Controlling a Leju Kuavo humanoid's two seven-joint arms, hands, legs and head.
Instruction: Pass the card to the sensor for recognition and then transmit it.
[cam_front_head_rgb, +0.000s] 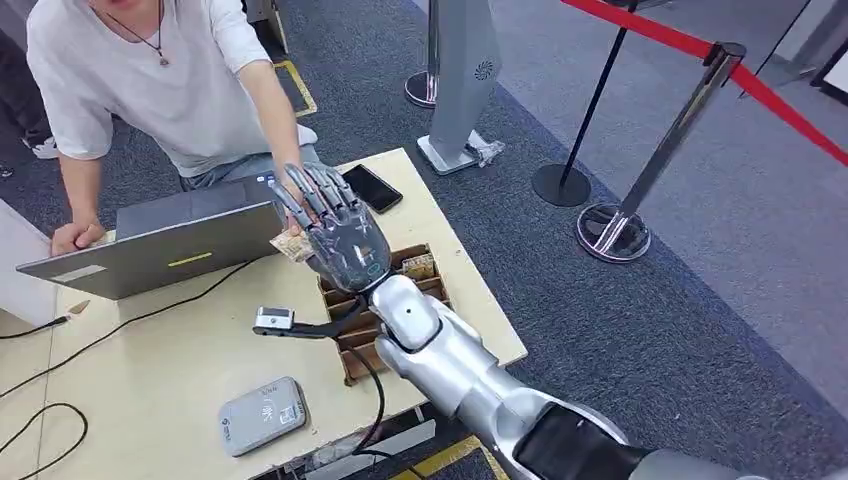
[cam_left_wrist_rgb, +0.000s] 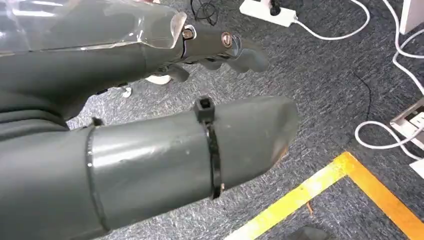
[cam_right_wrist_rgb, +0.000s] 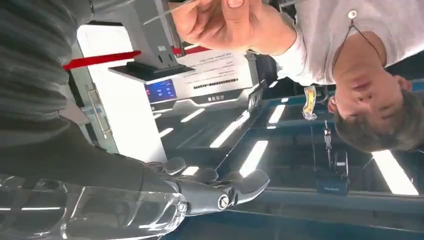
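My right hand is raised over the table's far side, fingers spread and apart. A person's hand reaches in just behind my fingers and pinches the thin card. In the head view the card shows as a tan corner at my hand's left side. In the right wrist view my fingers stand apart from the person's hand and touch nothing. The grey card sensor lies flat near the table's front edge. My left hand hangs over the carpet, holding nothing.
An open laptop and a black phone lie on the wooden table. A slotted wooden box sits under my forearm, beside a small cabled device. Stanchions and a kiosk base stand on the right.
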